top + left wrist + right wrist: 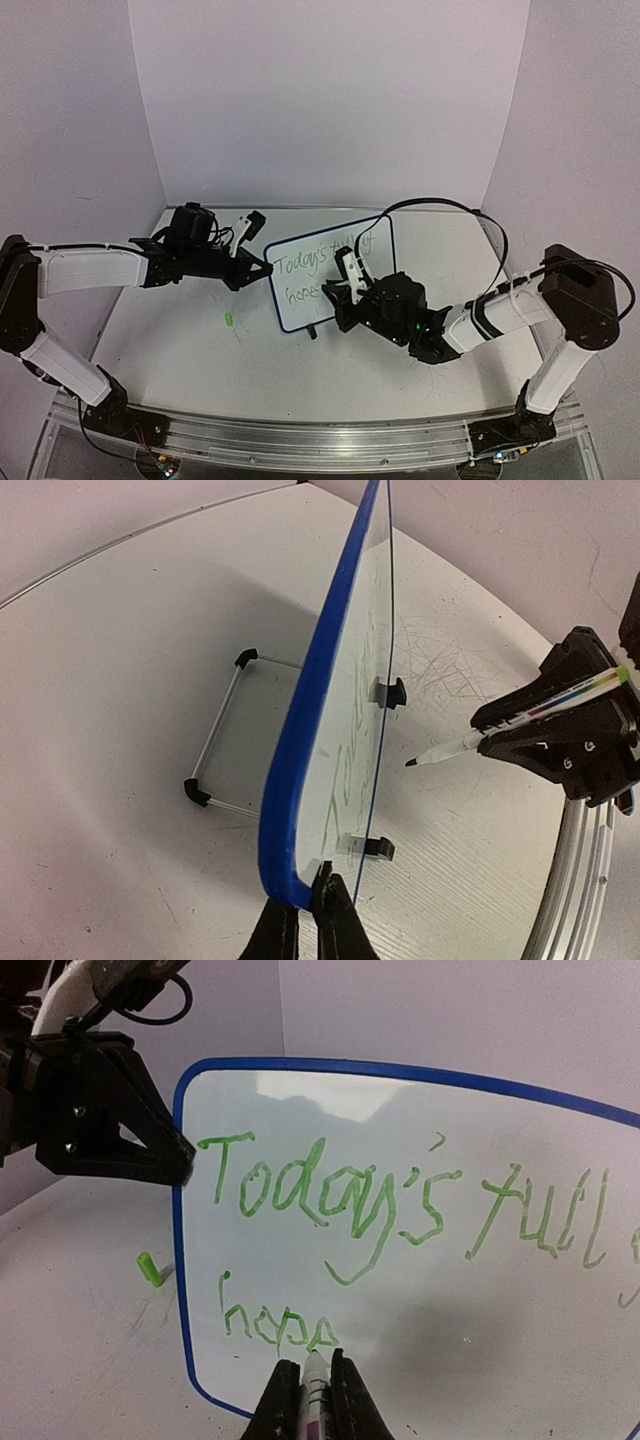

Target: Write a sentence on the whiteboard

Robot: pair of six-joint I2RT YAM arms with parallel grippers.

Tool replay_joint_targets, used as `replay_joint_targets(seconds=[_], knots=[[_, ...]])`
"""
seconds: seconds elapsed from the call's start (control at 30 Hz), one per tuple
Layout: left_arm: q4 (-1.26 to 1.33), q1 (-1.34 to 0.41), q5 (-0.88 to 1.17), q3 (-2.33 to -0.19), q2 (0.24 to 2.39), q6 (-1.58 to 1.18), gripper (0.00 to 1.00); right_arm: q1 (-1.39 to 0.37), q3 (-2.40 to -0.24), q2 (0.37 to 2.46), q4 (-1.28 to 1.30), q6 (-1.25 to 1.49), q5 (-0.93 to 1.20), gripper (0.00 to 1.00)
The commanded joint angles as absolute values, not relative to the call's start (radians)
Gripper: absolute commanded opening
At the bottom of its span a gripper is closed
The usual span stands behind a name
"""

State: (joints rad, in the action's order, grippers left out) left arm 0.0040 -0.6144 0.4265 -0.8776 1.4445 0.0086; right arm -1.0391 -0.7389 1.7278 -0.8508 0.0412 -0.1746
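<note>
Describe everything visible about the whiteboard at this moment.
The whiteboard is a small white rectangle with rounded corners and a thin blue frame, glossy, standing near upright on the table on two black feet and a wire prop behind. Its green handwriting reads "Today's full of" with "hope" beneath. The left gripper pinches its left edge; the right gripper holds a marker, tip just after "hope", contact unclear.

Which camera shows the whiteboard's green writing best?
Right wrist view: the sentence faces the camera, large and legible. Top view shows it small, partly behind the right arm; the left wrist view sees the whiteboard nearly edge-on, writing faint.
</note>
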Motion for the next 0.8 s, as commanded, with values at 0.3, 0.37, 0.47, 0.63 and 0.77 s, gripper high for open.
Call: replay_joint_targets(seconds=[0.3,0.37,0.47,0.63,0.77], knots=[[-0.028,-0.603,0.33,-0.894,1.442,0.096,0.0,-1.041,-0.789,1.754,-0.838,0.047,-0.156,0.0],[-0.028,-0.603,0.33,-0.893,1.442,0.095,0.0,-1.042,-0.787,1.752,-0.838,0.049,-0.163,0.0],[-0.029,-0.603,0.33,-0.894,1.443,0.094,0.0,-1.041,-0.782,1.752,-0.833,0.047,-0.178,0.0],[-0.028,-0.603,0.335,-0.894,1.446,0.094,0.0,-1.041,-0.787,1.761,-0.82,0.039,-0.191,0.0],[-0.028,-0.603,0.333,-0.894,1.45,0.094,0.0,-1.041,-0.799,1.768,-0.815,0.04,-0.218,0.0]])
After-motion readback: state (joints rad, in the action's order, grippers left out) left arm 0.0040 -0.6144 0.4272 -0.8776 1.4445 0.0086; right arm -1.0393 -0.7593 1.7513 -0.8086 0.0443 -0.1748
